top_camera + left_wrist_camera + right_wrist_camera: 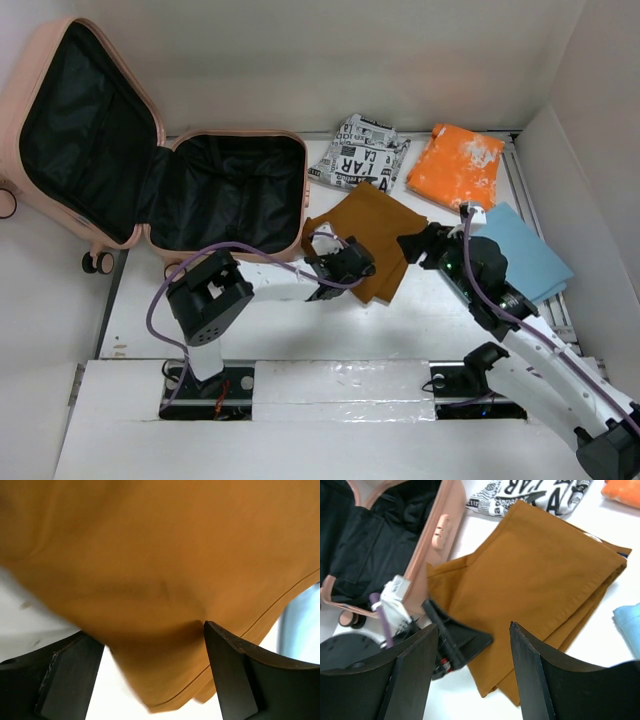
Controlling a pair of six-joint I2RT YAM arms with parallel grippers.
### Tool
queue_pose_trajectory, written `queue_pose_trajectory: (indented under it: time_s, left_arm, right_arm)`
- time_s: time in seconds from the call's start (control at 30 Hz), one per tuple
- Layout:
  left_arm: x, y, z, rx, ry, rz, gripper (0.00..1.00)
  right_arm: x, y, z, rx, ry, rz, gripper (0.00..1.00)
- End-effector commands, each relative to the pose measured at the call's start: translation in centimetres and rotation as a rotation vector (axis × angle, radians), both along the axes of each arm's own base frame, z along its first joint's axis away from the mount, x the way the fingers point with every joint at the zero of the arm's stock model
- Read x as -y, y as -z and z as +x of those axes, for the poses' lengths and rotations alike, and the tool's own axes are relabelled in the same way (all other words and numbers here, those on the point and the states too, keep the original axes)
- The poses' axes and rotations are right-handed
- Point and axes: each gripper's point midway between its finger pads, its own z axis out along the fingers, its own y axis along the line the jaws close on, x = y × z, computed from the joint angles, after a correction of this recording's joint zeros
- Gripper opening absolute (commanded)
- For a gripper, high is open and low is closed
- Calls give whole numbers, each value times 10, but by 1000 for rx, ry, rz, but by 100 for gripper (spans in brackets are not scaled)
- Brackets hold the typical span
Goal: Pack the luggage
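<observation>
Left wrist view: left gripper (154,645) wide over the cloth (150,555), right gripper (474,627) wide, empty; a shallow pinch might lift one layer, unfolding it.

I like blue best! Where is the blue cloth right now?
In the top view, the blue cloth lies at the right side of the table, just nearer the arms than the bright orange cloth, with the right arm covering its left edge.
</observation>
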Motion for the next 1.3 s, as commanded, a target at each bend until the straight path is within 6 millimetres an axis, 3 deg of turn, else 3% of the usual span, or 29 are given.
queue_pose_trajectory:
  time_s: [0.0, 0.07, 0.13, 0.17, 0.2, 0.27, 0.4, 0.53, 0.67, 0.7, 0.73, 0.83, 0.87, 0.9, 1.0, 1.03, 1.07, 1.1, 1.13, 1.17, 1.2, 1.23, 1.27]
  left_arm:
    - [-23, 41, -1, -94, -68, 71, 76]
    - [-29, 44, 8, -99, -105, 63, 74]
    - [-35, 46, 16, -83, -129, 51, 61]
    - [-39, 48, 21, -81, -122, 48, 49]
    - [-31, 43, 29, -48, -103, 3, 29]
    - [-33, 46, 33, -53, -79, -18, 0]
    - [-33, 46, 35, -19, -17, 19, 0]
    - [-14, 13, 26, 78, 98, 82, 0]
    - [9, -37, 17, 164, 246, 124, 0]
    - [5, -46, 16, 184, 280, 151, 0]
    - [10, -71, 11, 224, 321, 114, 0]
    - [-5, -103, 5, 289, 384, 153, 0]
    - [-15, -127, 9, 327, 366, 129, 0]
    - [-24, -135, 11, 342, 366, 141, 0]
    - [-42, -185, 27, 454, 376, 159, 0]
    - [-39, -211, 36, 516, 391, 154, 0]
    - [-39, -226, 43, 544, 408, 145, 0]
    - [-47, -237, 59, 563, 383, 156, 0]
    - [-49, -265, 71, 622, 409, 172, 0]
    - [-51, -271, 80, 625, 425, 174, 0]
    - [-61, -286, 102, 656, 419, 194, 0]
    - [-65, -274, 111, 623, 434, 194, 0]
    - [-69, -300, 123, 665, 442, 176, 0]
  right_arm:
    - [-6, -16, -1, 61, -27, 35, 65]
    - [-9, -20, -5, 70, -40, 41, 65]
    - [-11, -22, -7, 78, -50, 46, 65]
    - [-14, -24, -8, 85, -59, 51, 65]
    - [-14, -24, -8, 85, -59, 51, 65]
    - [-19, -29, -12, 93, -79, 56, 65]
    - [-25, -29, -16, 92, -102, 58, 65]
    - [-23, -36, -18, 114, -89, 67, 65]
    - [-22, -50, -19, 147, -83, 74, 65]
    - [-21, -56, -21, 158, -82, 81, 65]
    - [-19, -56, -20, 158, -70, 80, 65]
    - [-16, -72, -23, 198, -70, 95, 65]
    - [-16, -73, -23, 198, -70, 95, 65]
    - [-17, -74, -22, 198, -70, 95, 65]
    - [-19, -73, -20, 195, -70, 94, 65]
    - [-20, -76, -18, 198, -70, 95, 65]
    - [-22, -72, -15, 185, -71, 87, 65]
    - [-22, -79, -15, 207, -71, 91, 65]
    - [-24, -72, -12, 187, -72, 77, 65]
    - [-27, -75, -11, 188, -82, 79, 65]
    - [-28, -70, -9, 179, -84, 62, 65]
    - [-29, -75, -10, 186, -93, 68, 65]
    - [-30, -72, -9, 177, -93, 62, 65]
